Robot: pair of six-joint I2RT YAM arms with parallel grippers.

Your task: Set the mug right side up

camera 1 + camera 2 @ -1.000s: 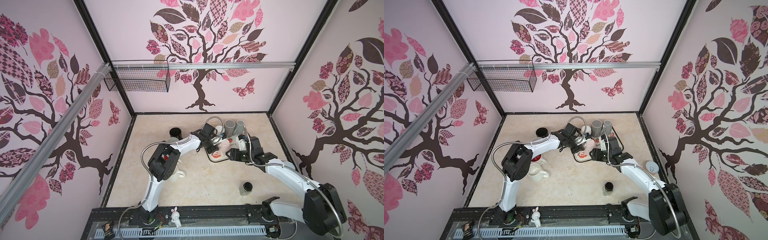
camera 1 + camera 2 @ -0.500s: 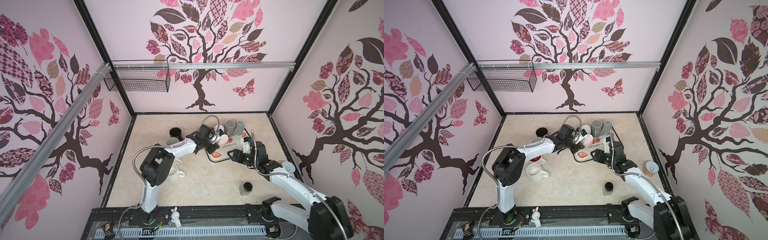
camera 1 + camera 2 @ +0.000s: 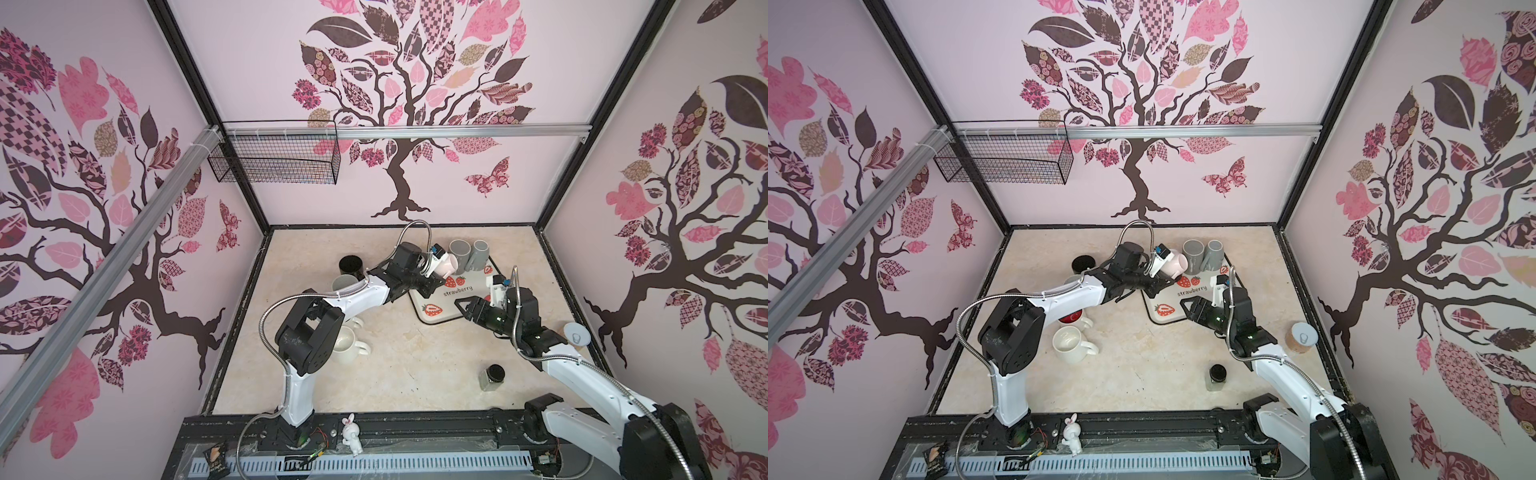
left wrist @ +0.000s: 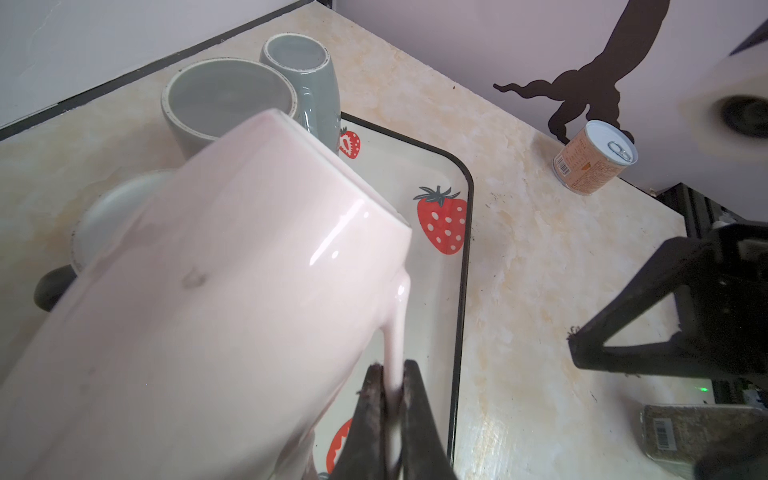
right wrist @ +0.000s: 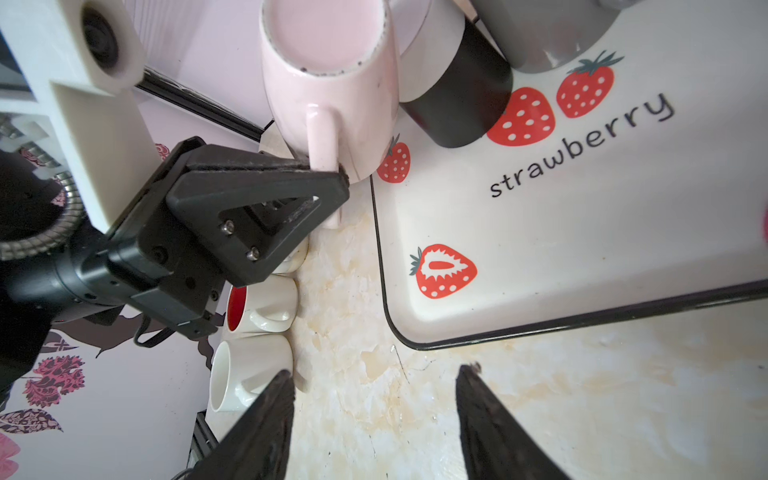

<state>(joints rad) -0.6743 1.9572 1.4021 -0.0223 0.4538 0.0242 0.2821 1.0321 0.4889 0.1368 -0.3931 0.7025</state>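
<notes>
The pink mug (image 4: 208,311) overruns the left wrist view, half hiding a grey mug (image 4: 108,216).

The glossy pale pink ceramic mug (image 4: 232,291) is plain all over, handle included; the white rectangular tray (image 5: 582,257) has a black rim, red white-seeded strawberries and black lettering; two tall grey ceramic mugs (image 3: 460,251) are unpatterned; the marbled stone tabletop (image 3: 415,365) is cream-beige; the pale pink back wall (image 3: 257,62) bears a dark brown tree with patterned pink leaves.
</notes>
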